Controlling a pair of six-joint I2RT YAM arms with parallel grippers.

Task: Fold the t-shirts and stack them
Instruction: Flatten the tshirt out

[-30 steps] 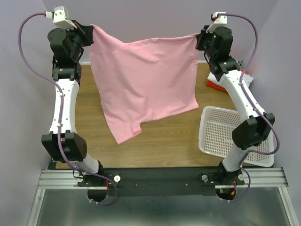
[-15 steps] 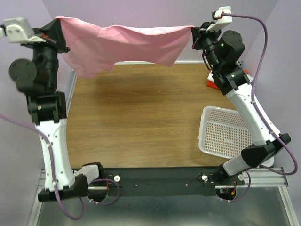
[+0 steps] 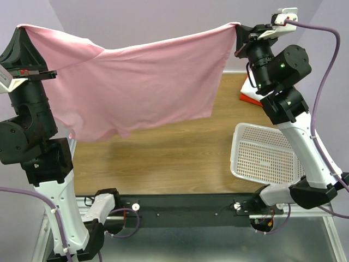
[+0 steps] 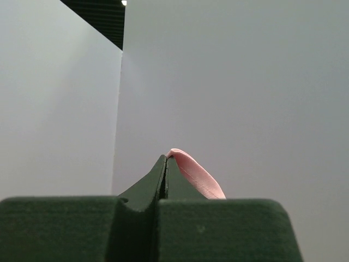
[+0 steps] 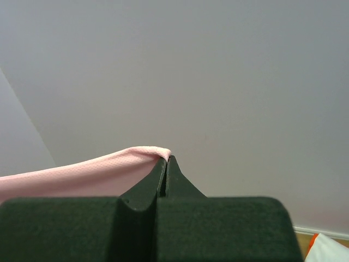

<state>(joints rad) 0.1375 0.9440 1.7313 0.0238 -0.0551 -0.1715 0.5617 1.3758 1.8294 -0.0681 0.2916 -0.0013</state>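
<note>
The light pink t-shirt (image 3: 142, 82) hangs spread in the air between both raised arms, well above the table. My left gripper (image 3: 22, 28) is shut on its left corner, and a pink hem (image 4: 193, 173) shows beside the closed fingers (image 4: 143, 188). My right gripper (image 3: 238, 27) is shut on its right corner, where the pink cloth (image 5: 82, 172) runs off to the left. An orange-red t-shirt (image 3: 246, 98) with a white one (image 5: 330, 248) lies at the far right of the table, mostly hidden behind the right arm.
A white perforated basket (image 3: 264, 155) sits on the wooden table (image 3: 180, 153) at the right, near the right arm's base. Purple walls close in the back and both sides. Both wrist views face the wall.
Both arms have risen and moved apart, lifting the pink shirt hanging over the far table to spread higher and wider. Both grips stayed shut.
</note>
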